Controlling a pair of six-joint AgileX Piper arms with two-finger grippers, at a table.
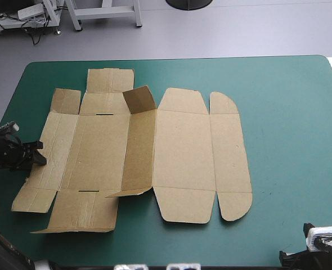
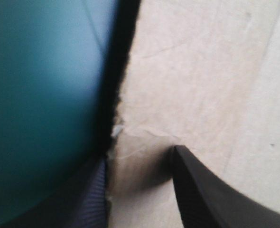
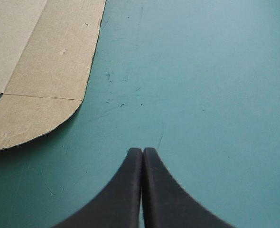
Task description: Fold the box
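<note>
Closing on the brown board, the left gripper [image 2: 139, 156] has 1 black finger [image 2: 211, 194] lying on top of the sheet, while the other [image 2: 85, 199] goes under its rough edge. The 2 are still about half open with the sheet between them. The board is creased just ahead of them, and the edge casts a dark shadow on the teal-green cover [image 2: 40, 95] beside it.

The right gripper [image 3: 142, 149] is closed and empty. Its 2 fingers meet in a pointed arch over bare cover, and the rounded corner of a flap lies ahead and to one side, apart from them.

From above, the box [image 1: 155, 152] lies spread open across the left and middle of the table [image 1: 290, 112], mostly flat. 1 small flap [image 1: 139, 101] near the far edge stands up. The left gripper meets the sheet at its left edge, and the right gripper sits at the table's near right corner, well apart from the board.
</note>
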